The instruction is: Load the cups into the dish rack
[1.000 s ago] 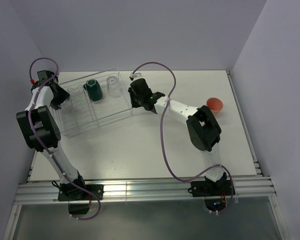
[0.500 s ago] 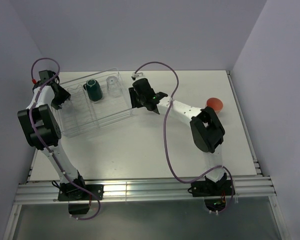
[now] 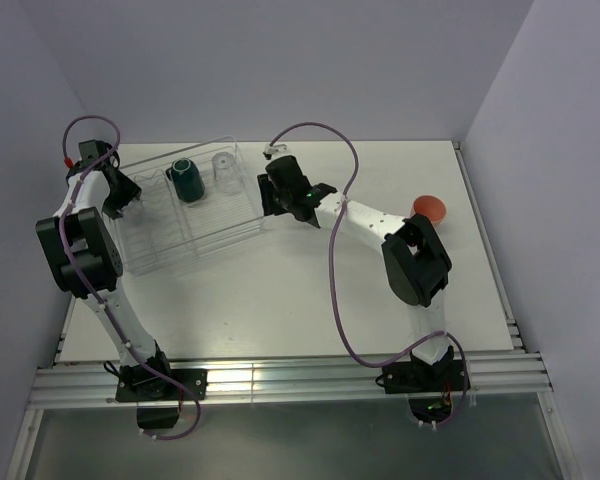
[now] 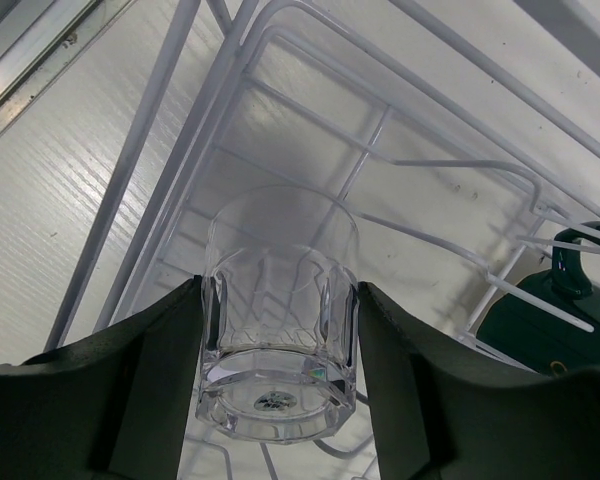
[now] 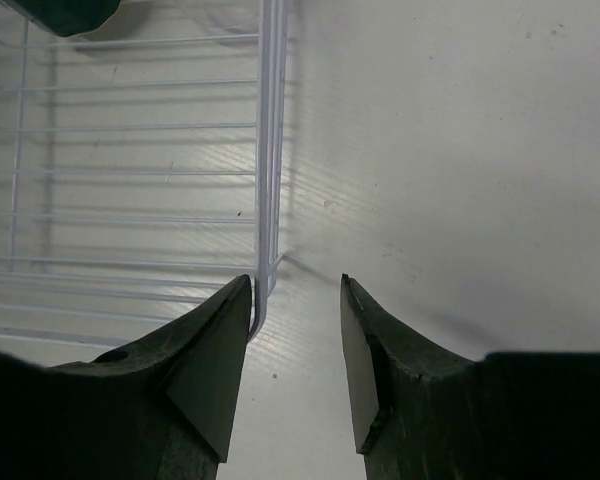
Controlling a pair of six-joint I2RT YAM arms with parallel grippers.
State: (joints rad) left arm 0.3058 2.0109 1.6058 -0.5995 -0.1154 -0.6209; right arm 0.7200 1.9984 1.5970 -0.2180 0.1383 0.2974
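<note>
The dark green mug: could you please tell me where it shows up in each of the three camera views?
Top external: the dark green mug stands in the dish rack, far side, left of a clear tumbler.
Left wrist: right edge, behind the rack's wires.
Right wrist: only a dark green sliver at the top left corner.
Shared landmark: the dish rack.

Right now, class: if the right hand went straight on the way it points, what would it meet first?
Probably the dish rack: its corner wire sits just beyond the right hand, by the left finger. Depth is unclear; it might reach the table instead.
</note>
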